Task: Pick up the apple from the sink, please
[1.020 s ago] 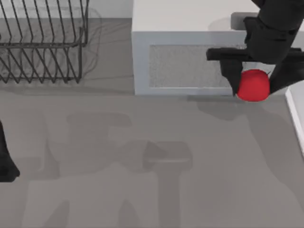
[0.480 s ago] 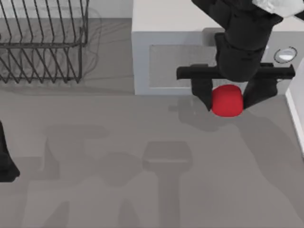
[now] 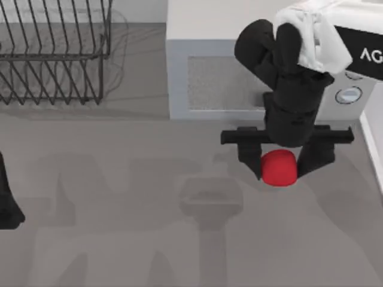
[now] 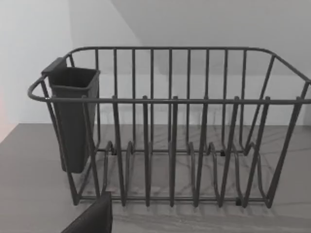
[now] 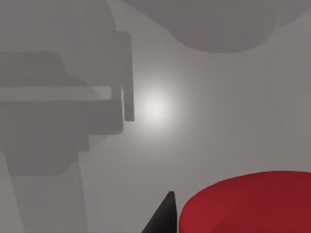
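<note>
The apple (image 3: 279, 168) is a smooth red ball held between the two black fingers of my right gripper (image 3: 280, 166), which is shut on it above the grey counter, in front of the microwave. In the right wrist view the apple (image 5: 252, 204) shows large beside one dark fingertip (image 5: 163, 218), with the counter below. The sink is out of view apart from a white rim (image 3: 374, 146) at the right edge. My left arm (image 3: 7, 203) stays parked at the left edge of the top view.
A white microwave (image 3: 239, 72) with round knobs (image 3: 349, 95) stands at the back right. A dark wire dish rack (image 3: 54, 54) stands at the back left; the left wrist view shows this rack (image 4: 170, 136) with a dark cup (image 4: 73, 116) hung on its side.
My right gripper has carried the apple to the left and toward the front, away from the microwave's face and out over the open counter. The left arm has not moved.
</note>
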Action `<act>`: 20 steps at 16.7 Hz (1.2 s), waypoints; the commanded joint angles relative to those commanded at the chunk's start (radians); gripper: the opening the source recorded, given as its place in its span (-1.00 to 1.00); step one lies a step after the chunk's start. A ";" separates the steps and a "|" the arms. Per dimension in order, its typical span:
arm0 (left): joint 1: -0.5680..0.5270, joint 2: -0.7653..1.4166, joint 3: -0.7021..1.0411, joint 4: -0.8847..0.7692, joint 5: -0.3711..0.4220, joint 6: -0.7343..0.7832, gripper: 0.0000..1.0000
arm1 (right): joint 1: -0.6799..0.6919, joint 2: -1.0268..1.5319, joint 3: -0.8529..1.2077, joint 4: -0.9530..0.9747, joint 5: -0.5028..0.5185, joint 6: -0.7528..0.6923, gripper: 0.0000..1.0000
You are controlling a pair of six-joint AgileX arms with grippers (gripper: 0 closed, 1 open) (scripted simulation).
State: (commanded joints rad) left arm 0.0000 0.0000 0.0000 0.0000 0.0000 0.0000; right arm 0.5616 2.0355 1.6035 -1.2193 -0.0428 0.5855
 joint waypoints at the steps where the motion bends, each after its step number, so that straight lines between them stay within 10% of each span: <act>1: 0.000 0.000 0.000 0.000 0.000 0.000 1.00 | 0.000 0.006 -0.041 0.050 0.007 0.001 -1.00; 10: 0.000 0.000 0.000 0.000 0.000 0.000 1.00 | 0.017 -0.002 -0.120 0.199 0.045 0.010 -1.00; 20: 0.000 0.000 0.000 0.000 0.000 0.000 1.00 | 0.017 -0.002 -0.120 0.199 0.045 0.010 0.51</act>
State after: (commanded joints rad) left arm 0.0000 0.0000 0.0000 0.0000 0.0000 0.0000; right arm 0.5785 2.0337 1.4834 -1.0204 0.0017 0.5956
